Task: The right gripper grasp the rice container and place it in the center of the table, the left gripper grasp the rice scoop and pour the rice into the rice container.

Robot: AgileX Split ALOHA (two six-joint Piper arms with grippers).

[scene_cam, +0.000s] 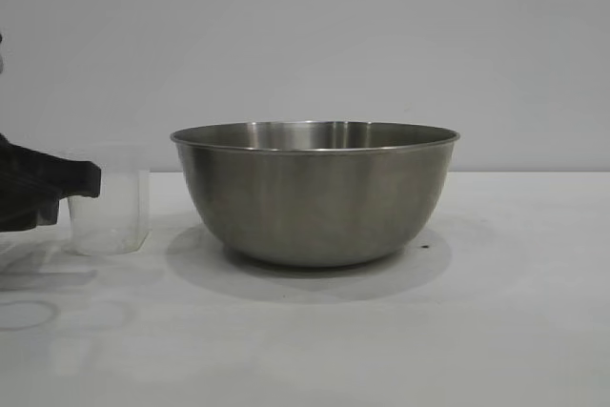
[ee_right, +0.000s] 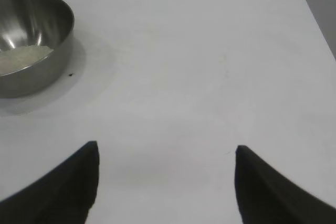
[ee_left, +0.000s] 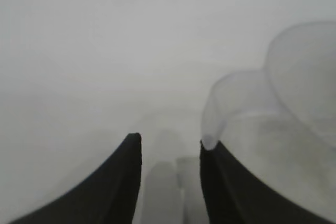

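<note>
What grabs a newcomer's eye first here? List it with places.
The big stainless-steel bowl dominates the middle of the white table, and the right wrist view shows rice already lying in its bottom. Beside it, toward the left arm, a small clear plastic cup stands upright and looks empty, with the left claw right at its side.

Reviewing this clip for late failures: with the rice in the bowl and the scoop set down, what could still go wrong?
1. The left gripper sits right against the rice scoop, which looks empty and light; pulling away could tip it or drag it.
2. The scoop stands close to the rice container, so a shove could knock it against the steel side.
</note>
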